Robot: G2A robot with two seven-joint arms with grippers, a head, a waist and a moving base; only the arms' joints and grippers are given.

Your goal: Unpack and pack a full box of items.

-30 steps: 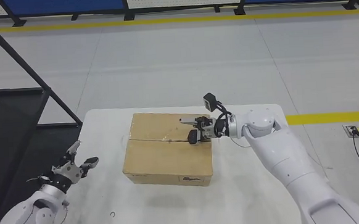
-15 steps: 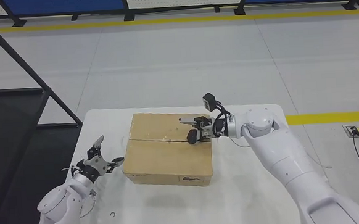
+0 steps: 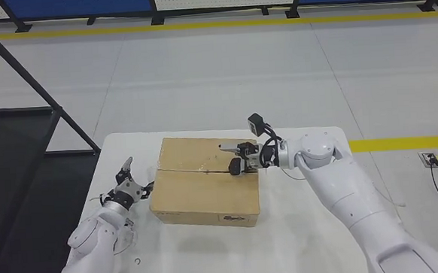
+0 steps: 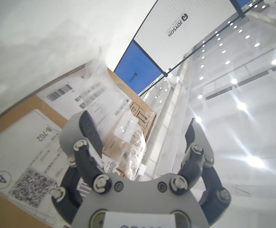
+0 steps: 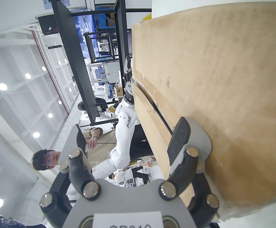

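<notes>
Notably, the closed box (image 3: 204, 194) sits on the table (image 3: 211, 250), its top seam (image 3: 195, 169) running arm to arm: the right gripper (image 3: 234, 157), spread wide and empty, is at the seam's end; the left gripper (image 3: 135, 179), likewise spread and empty, hovers beside the box's opposite end.

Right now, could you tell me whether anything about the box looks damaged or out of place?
Nothing is spilled; the cardboard box sits closed on the table. Two small oddities: ragged tape scraps along its top seam, and crumpled clear film coming loose over the labels on the side by the left claw.
</notes>
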